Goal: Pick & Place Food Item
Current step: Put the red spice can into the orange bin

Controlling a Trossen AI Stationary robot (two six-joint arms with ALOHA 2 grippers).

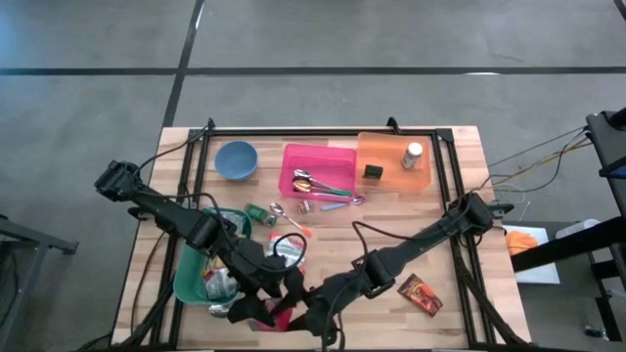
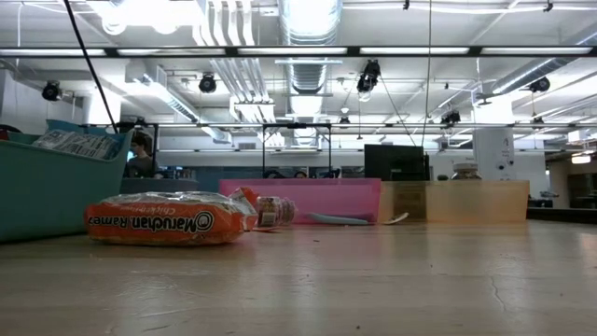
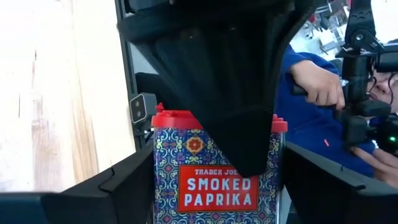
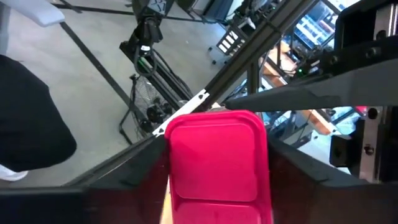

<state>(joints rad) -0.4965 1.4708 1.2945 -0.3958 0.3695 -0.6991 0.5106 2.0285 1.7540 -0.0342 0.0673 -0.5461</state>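
the smoked paprika tin, blue patterned with a red lid, sits between both grippers at the near edge of the bench, toward the middle. in the left wrist view it stands between the left gripper fingers, which flank it on both sides, with one finger of the other arm crossing in front of its top; whether those pads press the tin cannot be told. in the right wrist view the tin's red lid fills the gap between the right gripper fingers, which lie close along its sides; a firm grip cannot be told either. just beside, toward the bench's left edge, is a teal bin with packets in it. a ramen packet lies on the bench. along the far edge stand a blue bowl, a pink tray with cutlery and an orange tray.
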